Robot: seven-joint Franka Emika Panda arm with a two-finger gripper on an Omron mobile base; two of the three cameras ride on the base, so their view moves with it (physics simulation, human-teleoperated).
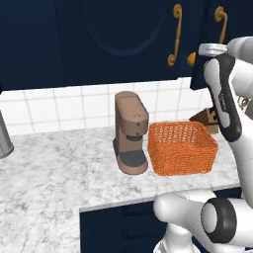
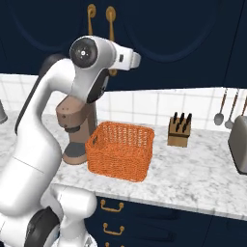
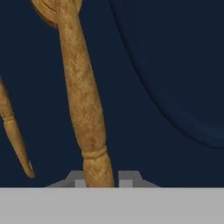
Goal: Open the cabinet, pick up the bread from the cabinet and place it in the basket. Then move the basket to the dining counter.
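brass handle (image 3: 85, 109) of cabinet (image 3: 175, 65) is clamped between gripper (image 3: 100, 177) tips, low on its shaft, so door can be pulled. door is seen shut; bread is hidden behind it, judged. second handle (image 3: 13, 131) is seen just beside, left alone. orange basket (image 1: 182, 147) is set on marble worktop (image 1: 54, 173), just beside brown coffee machine (image 1: 130, 132), below cabinet for short drop. knife block (image 2: 179, 129) is stood near basket. step in hand: door opening, task judged barely begun.
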